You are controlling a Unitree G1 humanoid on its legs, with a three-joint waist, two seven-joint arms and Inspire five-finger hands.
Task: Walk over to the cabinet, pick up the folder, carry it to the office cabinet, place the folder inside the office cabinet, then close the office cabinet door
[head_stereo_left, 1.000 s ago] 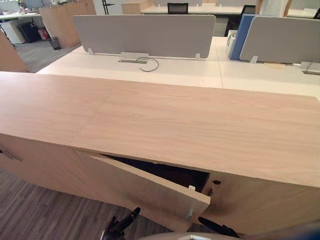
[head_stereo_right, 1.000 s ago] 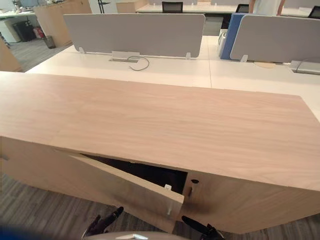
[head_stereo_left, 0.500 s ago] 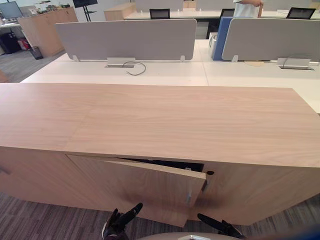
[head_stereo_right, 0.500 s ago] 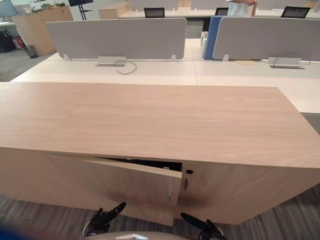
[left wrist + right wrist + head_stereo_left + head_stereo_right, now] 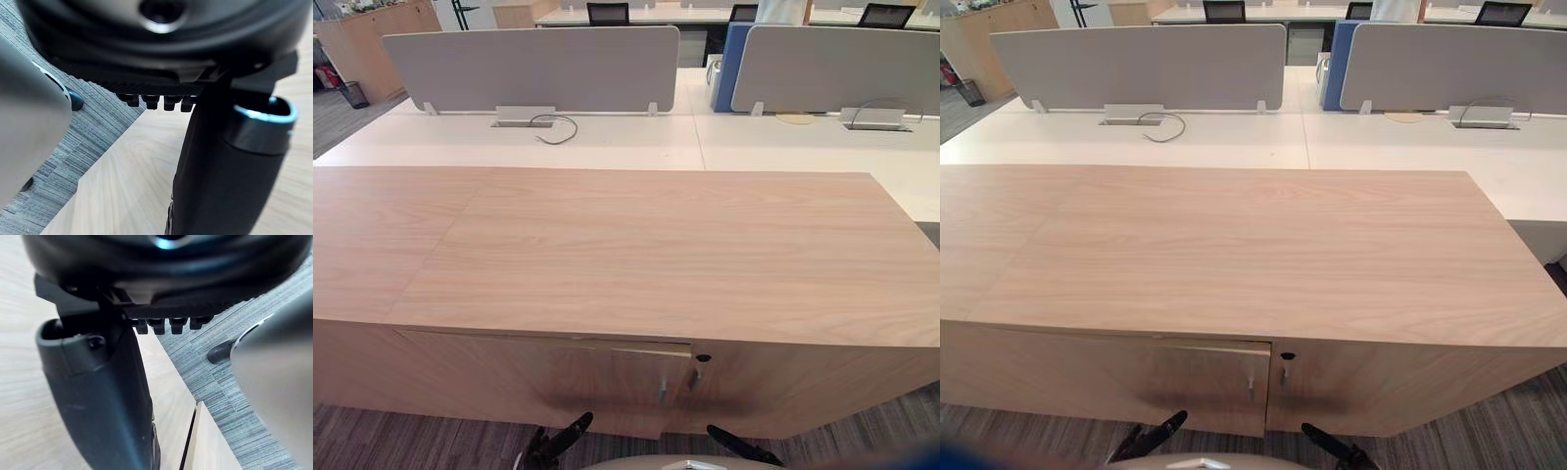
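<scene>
The low wooden office cabinet (image 5: 636, 245) stands right in front of me. Its left door (image 5: 1209, 382) sits almost flush with the front, with a thin pale gap along its top edge. A small metal handle (image 5: 1252, 385) marks the door's right edge. Both hands hang low before the cabinet front, apart from the door. My left hand (image 5: 553, 446) is below the door, fingers relaxed and holding nothing. My right hand (image 5: 739, 447) is below the neighbouring door, likewise open and holding nothing. In the wrist views each thumb (image 5: 220, 171) (image 5: 107, 401) stands out against the wood front.
The neighbouring right door carries a keyhole (image 5: 704, 358) and handle. Grey striped carpet (image 5: 372, 436) runs along the cabinet's base. Behind the cabinet are white desks (image 5: 607, 137) with grey divider screens (image 5: 533, 64), a blue panel (image 5: 734, 59) and a loose cable (image 5: 553, 127).
The cabinet door has swung from ajar, with a dark opening showing, to almost flush. The view has also shifted to face the cabinet squarely. Both hands stay low.
</scene>
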